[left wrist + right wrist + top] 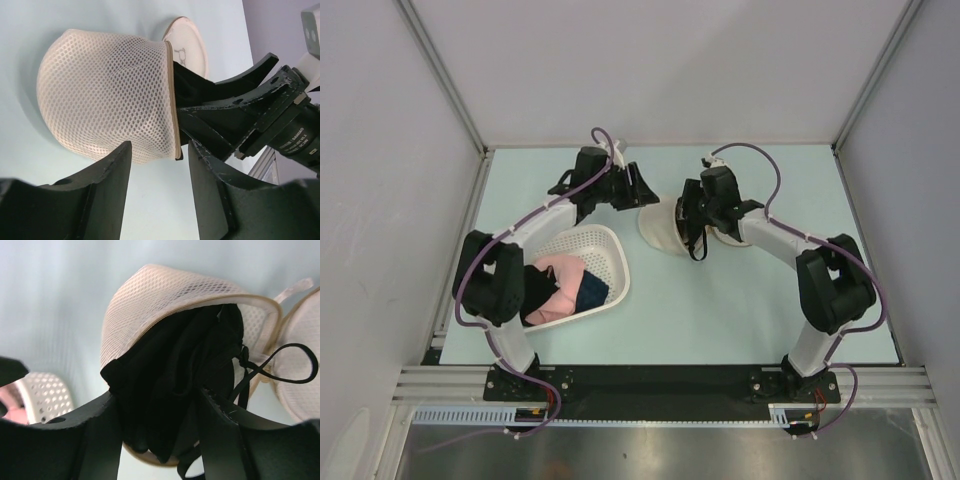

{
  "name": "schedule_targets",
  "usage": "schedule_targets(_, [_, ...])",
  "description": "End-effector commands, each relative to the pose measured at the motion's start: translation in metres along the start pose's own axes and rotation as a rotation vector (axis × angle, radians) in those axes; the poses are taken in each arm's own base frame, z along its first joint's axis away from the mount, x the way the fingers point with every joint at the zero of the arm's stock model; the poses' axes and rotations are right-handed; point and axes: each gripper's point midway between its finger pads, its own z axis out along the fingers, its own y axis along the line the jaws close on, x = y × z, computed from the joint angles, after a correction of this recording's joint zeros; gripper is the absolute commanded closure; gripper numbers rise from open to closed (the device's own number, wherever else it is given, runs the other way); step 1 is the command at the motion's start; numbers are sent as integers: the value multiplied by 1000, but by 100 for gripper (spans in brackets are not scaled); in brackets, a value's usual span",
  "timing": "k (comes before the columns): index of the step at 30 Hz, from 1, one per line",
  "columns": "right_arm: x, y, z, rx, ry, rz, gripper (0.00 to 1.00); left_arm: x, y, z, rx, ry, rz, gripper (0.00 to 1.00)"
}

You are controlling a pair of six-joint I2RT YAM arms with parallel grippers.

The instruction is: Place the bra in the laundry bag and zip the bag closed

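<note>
The laundry bag is a cream mesh pouch lying mid-table with its mouth toward the right arm. In the right wrist view the bag gapes open and the black bra is bunched inside its mouth, with a thin strap looping out over the flipped-back lid. My right gripper is opening around the bunched bra at the bag's mouth. My left gripper is open and empty, just beside the mesh dome without touching it, and shows in the top view.
A white perforated basket stands front left of the bag, holding a pink garment and a dark navy cloth. Its rim also shows in the right wrist view. Grey walls enclose the table on three sides.
</note>
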Motion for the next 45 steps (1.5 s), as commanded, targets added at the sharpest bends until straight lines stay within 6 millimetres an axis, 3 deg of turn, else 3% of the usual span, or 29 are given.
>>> schedule_targets(1, [-4,24,-25,-203,61,59,40,-6,-32,-5,65,-26,62,47])
schedule_targets(8, [-8,35,-42,-347,91,88,21,-7,-47,2,-5,-19,165,46])
schedule_targets(16, [-14,31,-53,-422,100,127,19,3,-44,20,-90,20,227,61])
schedule_targets(21, [-14,25,-59,-456,101,157,19,13,-28,28,-137,54,229,74])
schedule_targets(25, [-13,26,-58,-488,98,177,26,17,-24,34,-138,70,224,77])
schedule_targets(34, [-12,29,-52,-520,95,174,50,21,-27,53,-109,105,220,69])
schedule_targets(41, [-12,28,-47,-504,96,167,55,24,-20,64,-133,121,223,69])
schedule_targets(45, [-10,32,-46,-516,106,160,62,21,-15,67,-157,123,237,76])
